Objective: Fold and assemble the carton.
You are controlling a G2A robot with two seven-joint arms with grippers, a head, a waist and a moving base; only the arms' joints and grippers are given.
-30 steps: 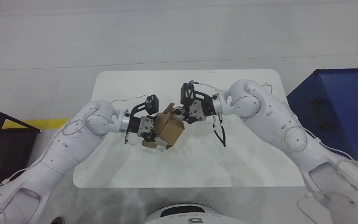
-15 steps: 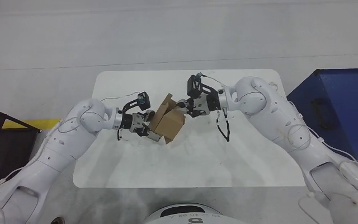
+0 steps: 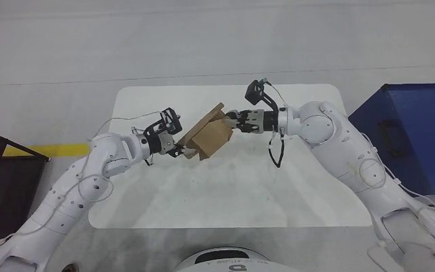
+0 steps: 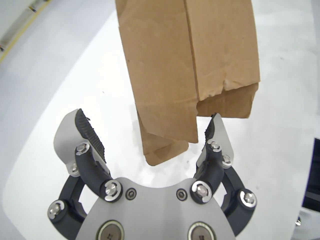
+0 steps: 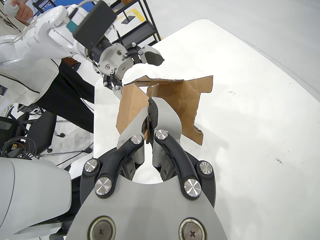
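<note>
Two grippers work at one brown cardboard carton (image 4: pixel 175 51) over the middle of a white table (image 3: pixel 204 197) with rounded corners. Nearest the robot's body is the left gripper (image 4: pixel 147 119). Its fingers (image 4: pixel 87 131) are spread wide and clamp nothing. The carton's lower end, a pair of overlapping flaps, reaches down between the fingertips. One pad sits just beside a flap's edge, but whether it touches cannot be told.

Next out is the carton itself. It is only partly formed, with its panels creased and its flaps loose. It lies tilted across the gap between the two arms. From the left wrist view its shadow falls on the tabletop beneath, so it seems to hang above the surface rather than rest on it.

Beyond it, the right gripper (image 5: pixel 150 102) comes in from the robot's right. Its fingers are pinched together on the thin edge of an upper flap, with the cardboard sandwiched between the pads, so this gripper alone carries the carton.

Farther off, a blue bin (image 3: pixel 401 129) stands on the pale floor past the table's right end, and a yellow stripe (image 3: pixel 61 149) runs along the floor on the left. A black shelf rack (image 5: pixel 147 26) holding small cardboard boxes stands in the room behind.
</note>
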